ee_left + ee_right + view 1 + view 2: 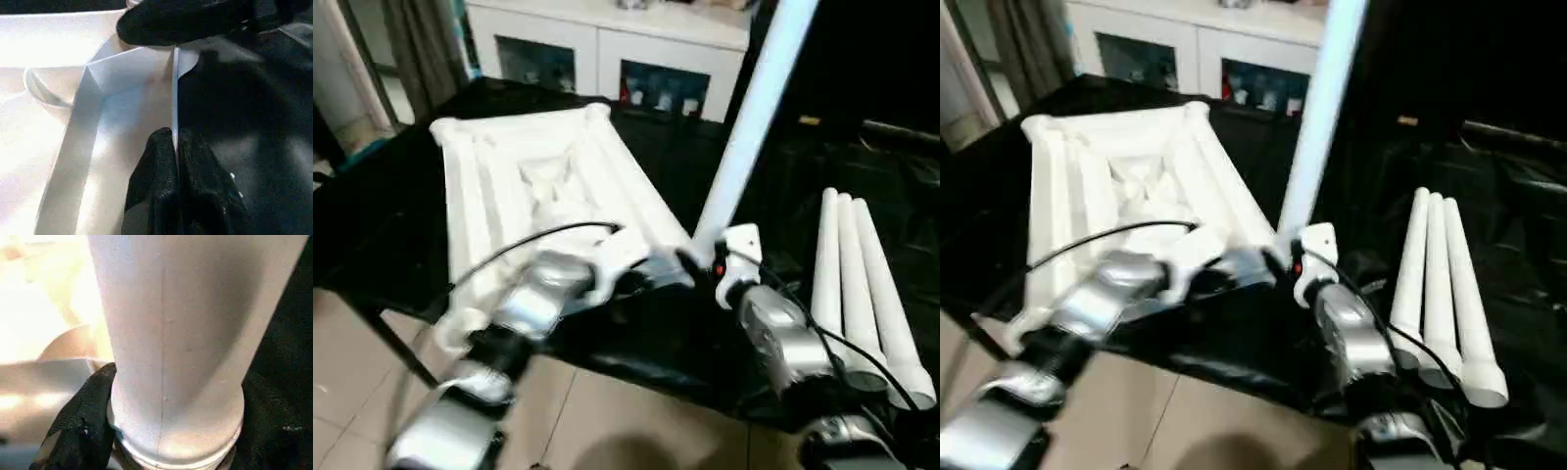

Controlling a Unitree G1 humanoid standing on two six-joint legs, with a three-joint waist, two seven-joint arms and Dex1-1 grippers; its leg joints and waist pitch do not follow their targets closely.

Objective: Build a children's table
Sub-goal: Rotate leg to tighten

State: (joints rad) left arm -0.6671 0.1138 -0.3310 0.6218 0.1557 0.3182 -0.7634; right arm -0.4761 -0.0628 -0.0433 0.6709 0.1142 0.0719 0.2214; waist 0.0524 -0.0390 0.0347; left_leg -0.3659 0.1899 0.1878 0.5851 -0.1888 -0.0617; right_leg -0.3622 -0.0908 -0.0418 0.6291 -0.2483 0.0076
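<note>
Table top: the white children's table top lies upside down on the black-cloth work table, ribbed underside up, its near right corner at the table's front edge.

Left gripper: left gripper has its two black fingers pinched together on the thin rim of the top near that corner; the wrist view shows the white edge running straight between the pads.

Right gripper: right gripper is wrapped round the lower end of one leg, a black finger on each side of the tube.

Held leg: the leg stands tilted, its top leaning away to the right, its foot just beside the near right corner of the top (whether it has entered the socket I cannot tell; the grippers hide it).

Spare legs: three more legs lie side by side on the cloth to the right, well apart from the top.

Stage: first leg being fitted, by my reading; three remain.

Risk, tilt: pushed down at this lean, the leg could jam or skid off the socket rim.

Risk, top: the corner sits near the table edge; a hard shove could slide or tip the top off if the rim pinch slips.

Risk, grip: the tube is smooth and long, so it may pivot in the fingers.
</note>
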